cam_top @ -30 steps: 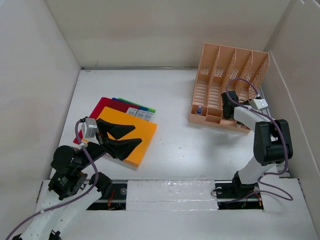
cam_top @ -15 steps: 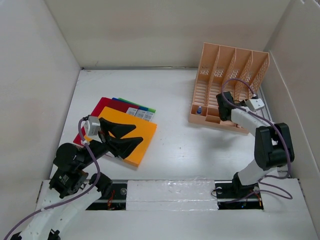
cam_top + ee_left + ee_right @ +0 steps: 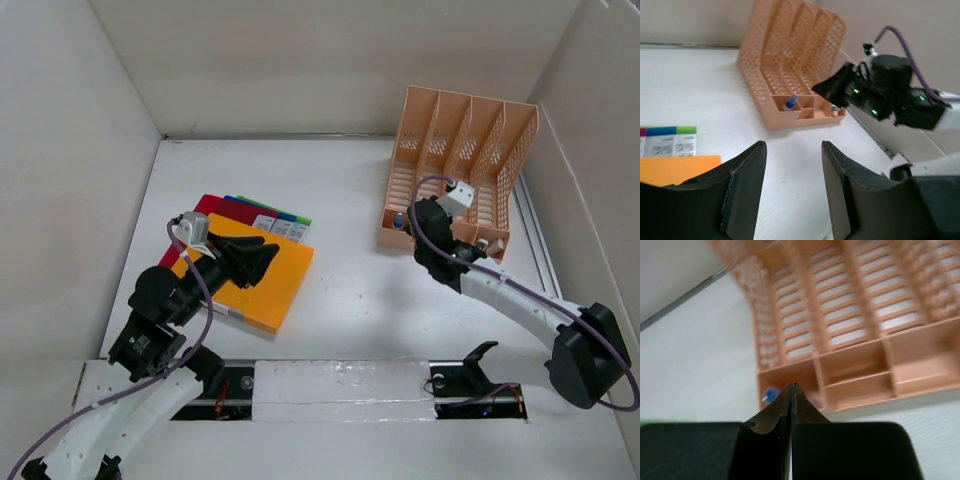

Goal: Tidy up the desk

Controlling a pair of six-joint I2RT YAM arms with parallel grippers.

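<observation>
One peach-orange slotted plastic file rack (image 3: 455, 150) stands on the large white wood-grain counter (image 3: 350, 285). Left of the rack, four flat coloured folders (image 3: 275, 285) lie stacked, likely awaiting filing. The left tool (image 3: 792, 150) hovers over them, partly open and empty. The right tool (image 3: 792, 386), pinched closed on nothing, faces the rack's front tray.

Plain white walls (image 3: 330, 60) enclose the work area on the left, far and right sides, meeting at two vertical corner seams. The desk (image 3: 345, 190), white with faint wood grain, forms the floor of the enclosure. Lighting is even and diffuse, with soft shadows.
</observation>
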